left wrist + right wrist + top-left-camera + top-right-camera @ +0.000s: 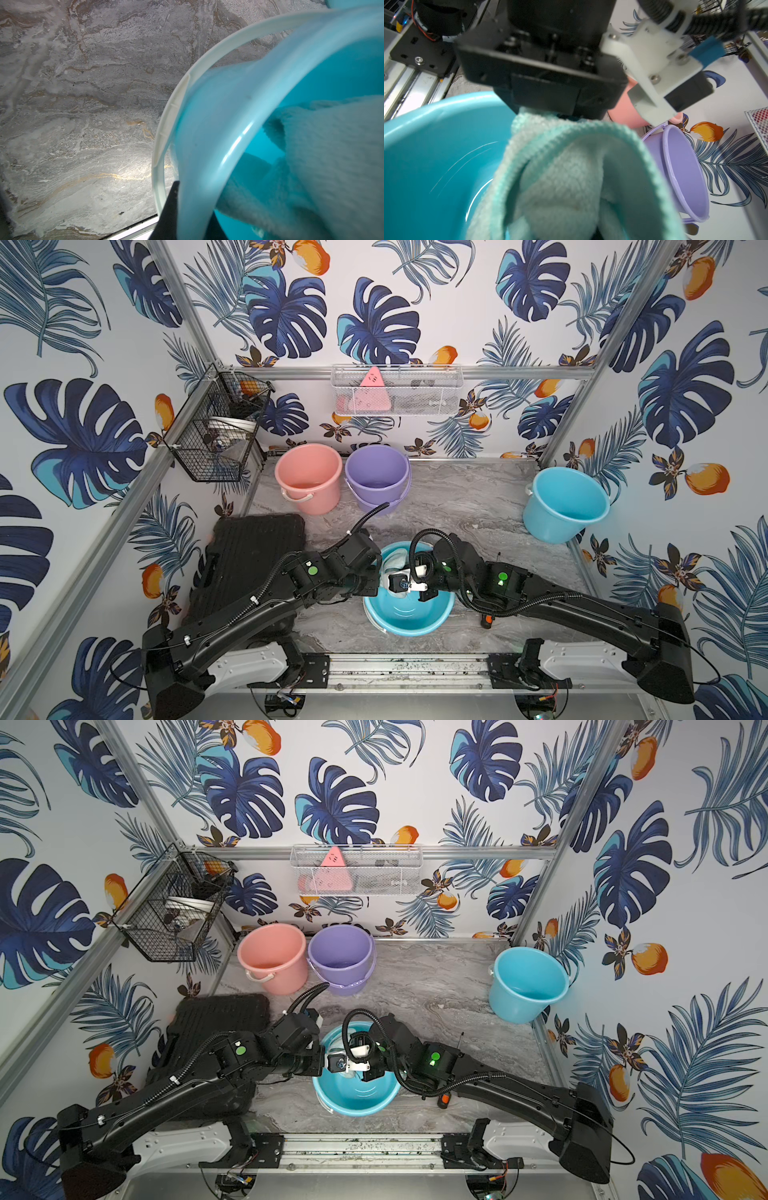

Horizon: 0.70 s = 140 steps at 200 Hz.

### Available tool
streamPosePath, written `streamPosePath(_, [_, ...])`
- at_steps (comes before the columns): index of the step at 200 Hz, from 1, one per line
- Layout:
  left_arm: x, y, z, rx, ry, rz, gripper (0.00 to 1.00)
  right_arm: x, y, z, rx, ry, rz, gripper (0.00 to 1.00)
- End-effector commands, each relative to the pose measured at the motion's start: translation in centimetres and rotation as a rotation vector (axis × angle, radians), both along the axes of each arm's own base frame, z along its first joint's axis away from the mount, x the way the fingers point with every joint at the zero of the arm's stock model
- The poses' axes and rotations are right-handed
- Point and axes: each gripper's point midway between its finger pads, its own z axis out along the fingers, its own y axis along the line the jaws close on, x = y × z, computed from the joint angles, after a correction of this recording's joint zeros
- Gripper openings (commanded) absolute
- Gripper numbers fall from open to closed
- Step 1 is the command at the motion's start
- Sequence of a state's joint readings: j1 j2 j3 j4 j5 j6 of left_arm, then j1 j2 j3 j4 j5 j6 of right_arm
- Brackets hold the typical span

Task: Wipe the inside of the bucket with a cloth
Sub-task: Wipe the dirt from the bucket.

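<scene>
Left wrist view
Grip: the left tool (193,212) is clamped on the wall of the bucket (218,116) at its rim, with one dark finger (169,207) outside and the other inside.
Where: the cloth (332,158) lies bunched inside the bucket's mouth.
Around: the white handle (164,133) hangs along the outer wall, with the grey marbled surface (83,104) behind it.
Hard to read: both fingers are cut off at the frame edge, and the rim is blurred.

Top views
Where: the bucket sits on the near middle of the surface, mouth up, between the two wrists.
Axis: the cloth's length runs from the far rim toward the bucket's middle.
Grip: the right tool (398,587) is held above the mouth, its tips hidden.
In the way: the wrists and a cable loop (419,547) cover the bucket's far half.
Around: a pink bucket (307,479) and a purple bucket (376,475) stand side by side at the far left. A second blue bucket (563,504) stands well apart at the far right. A black case (249,560) lies under the left arm. A wire basket (212,439) and a white mesh basket (397,391) hang on the walls.

Right wrist view
Grip: the right tool is closed on the cloth, whose folds crowd the lens and bury the fingers.
In the way: the left tool's black housing sits over the rim, where the cloth's upper end meets it.
</scene>
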<state>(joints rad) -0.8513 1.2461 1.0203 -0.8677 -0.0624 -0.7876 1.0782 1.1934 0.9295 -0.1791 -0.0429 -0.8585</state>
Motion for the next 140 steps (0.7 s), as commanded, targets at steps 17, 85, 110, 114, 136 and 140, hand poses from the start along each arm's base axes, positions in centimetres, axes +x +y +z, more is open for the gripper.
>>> streamPosePath(17, [0.7, -0.8, 1.0, -0.039, -0.039, -0.007, 0.0, 3.6, -0.5, 2.1, 0.054, -0.111, -0.186, 0.0])
streamPosePath(85, [0.8, -1.0, 0.8, -0.039, -0.037, -0.005, 0.0, 4.8, -6.4, 1.7, -0.203, -0.22, -0.349, 0.0])
streamPosePath(110, [0.8, -0.9, 0.7, -0.033, -0.037, -0.005, 0.0, 3.1, -9.0, 0.5, -0.329, -0.165, -0.328, 0.0])
streamPosePath(114, [0.8, -0.8, 0.7, -0.03, -0.036, -0.004, 0.0, 2.8, -9.4, 0.4, -0.345, -0.151, -0.321, 0.0])
streamPosePath(136, [0.7, -0.8, 0.7, -0.027, -0.036, -0.006, 0.0, 0.8, -11.4, -0.5, -0.425, -0.067, -0.292, 0.0])
streamPosePath(140, [0.8, -0.7, 0.7, -0.026, -0.036, -0.005, 0.0, 0.5, -11.7, -0.5, -0.435, -0.052, -0.29, 0.0])
